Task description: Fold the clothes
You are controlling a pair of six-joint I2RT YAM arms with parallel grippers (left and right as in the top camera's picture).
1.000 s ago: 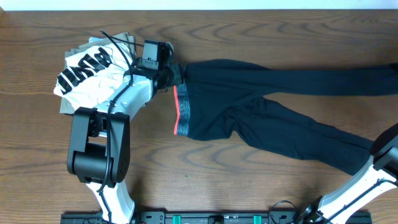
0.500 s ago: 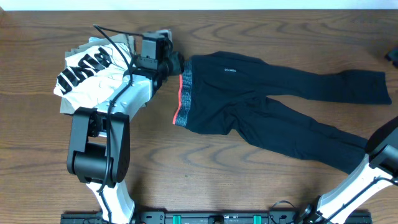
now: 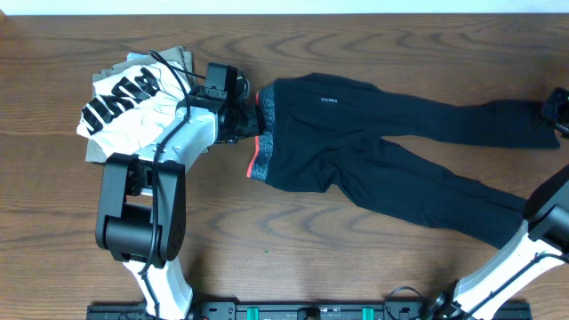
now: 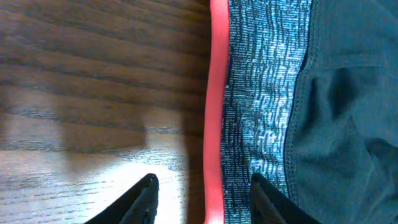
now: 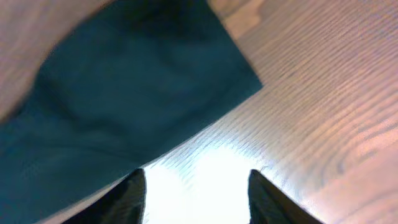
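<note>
We see the leggings (image 3: 373, 142) flat, no folds yet; left fingers (image 4: 142, 198) and right fingers (image 5: 129, 194) hang open, empty.

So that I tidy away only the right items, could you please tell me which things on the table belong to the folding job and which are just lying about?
Part of the job:
- long black stretchy leggings with a grey waistband edged in coral-red, lying spread out

Just lying about:
- white shirt with bold black lettering
- khaki folded garment, partly under the shirt
</note>
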